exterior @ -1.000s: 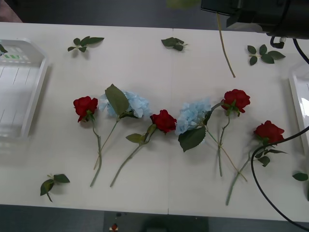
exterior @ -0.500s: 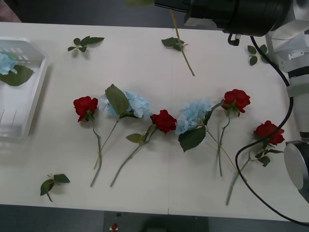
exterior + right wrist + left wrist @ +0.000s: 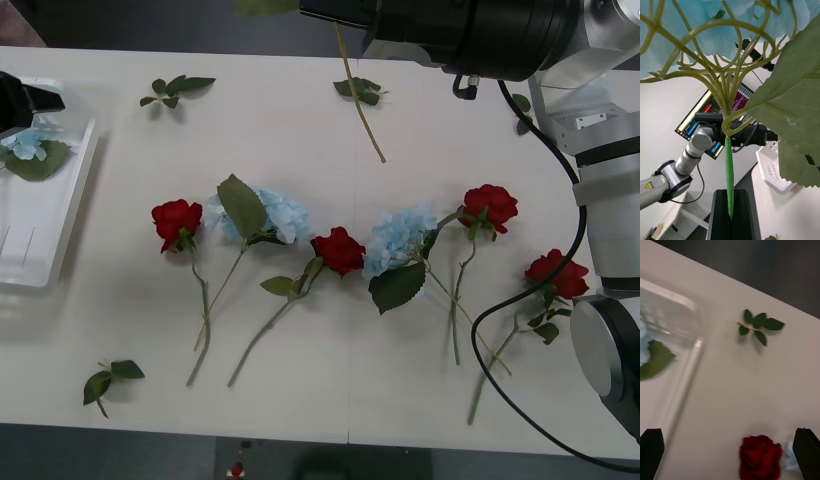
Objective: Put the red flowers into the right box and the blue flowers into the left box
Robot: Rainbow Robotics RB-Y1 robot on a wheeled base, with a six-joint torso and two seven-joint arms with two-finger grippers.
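My right gripper (image 3: pixel 335 12) hangs high over the table's far edge, shut on the thin stem (image 3: pixel 729 180) of a blue flower (image 3: pixel 711 30); the stem (image 3: pixel 358 100) dangles below it. Two more blue flowers (image 3: pixel 272 215) (image 3: pixel 400 238) lie mid-table among several red flowers (image 3: pixel 177 218) (image 3: pixel 338 250) (image 3: pixel 489 207) (image 3: pixel 558 273). The left box (image 3: pixel 60 225) at the far left holds one blue flower (image 3: pixel 25 143). My left gripper (image 3: pixel 35 100) hovers open beside that box's far corner, with a red rose (image 3: pixel 760 456) between its fingers' lines of sight. The right arm hides the right box.
Loose green leaf sprigs lie at the back left (image 3: pixel 176 88), back middle (image 3: pixel 358 90), back right (image 3: pixel 520 102) and front left (image 3: pixel 108 380). The right arm's black cable (image 3: pixel 500 330) loops over the table's right side near the rightmost rose.
My right arm has swung left along the far edge with the blue flower. A blue flower now lies in the left box, and my left gripper has come into view beside it.
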